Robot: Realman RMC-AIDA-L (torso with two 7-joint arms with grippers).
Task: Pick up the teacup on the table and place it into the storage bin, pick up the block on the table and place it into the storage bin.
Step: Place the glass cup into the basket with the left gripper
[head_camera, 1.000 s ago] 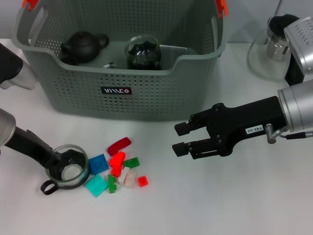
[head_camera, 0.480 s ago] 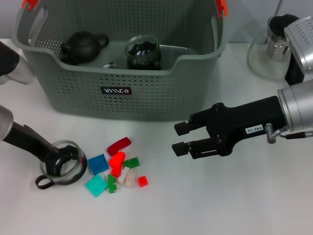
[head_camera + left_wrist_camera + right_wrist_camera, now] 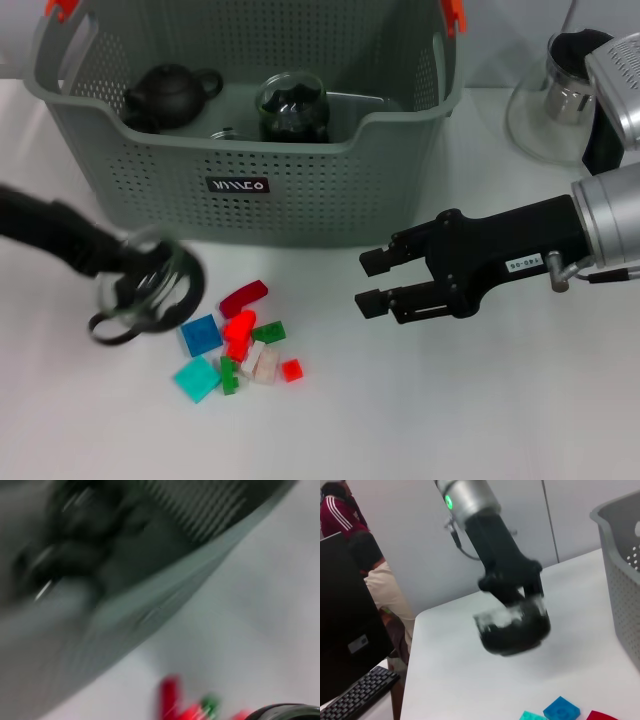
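**Clerk:** Item one, change since last entry?

**Robot:** One clear glass teacup with a dark loop handle [image 3: 150, 285]. A moment ago it was standing on the white table [image 3: 520, 420]. It is now off the surface, in motion in front of the storage bin's left corner. My left gripper [image 3: 128, 282] is clamped on its rim. I judge the pick done and the drop into the bin still outstanding.

**Clerk:** Blocks?

**Robot:** At least nine by my count, untouched in a loose heap on the table:
- one blue square block [image 3: 201, 334]
- one teal square block [image 3: 197, 379]
- one dark red curved block [image 3: 243, 296]
- two bright red
- two green
- two pale

**Clerk:** Bin?

**Robot:** One grey-green perforated plastic storage bin [image 3: 400, 112]. It holds one black teapot [image 3: 170, 93], one dark glass jar [image 3: 291, 105], and a small item between them that I cannot identify.

**Clerk:** Remainder?

**Robot:** One right gripper [image 3: 372, 282], fingers apart and holding nothing, hovering right of the heap. One round clear glass teapot [image 3: 545, 115] at the far right.
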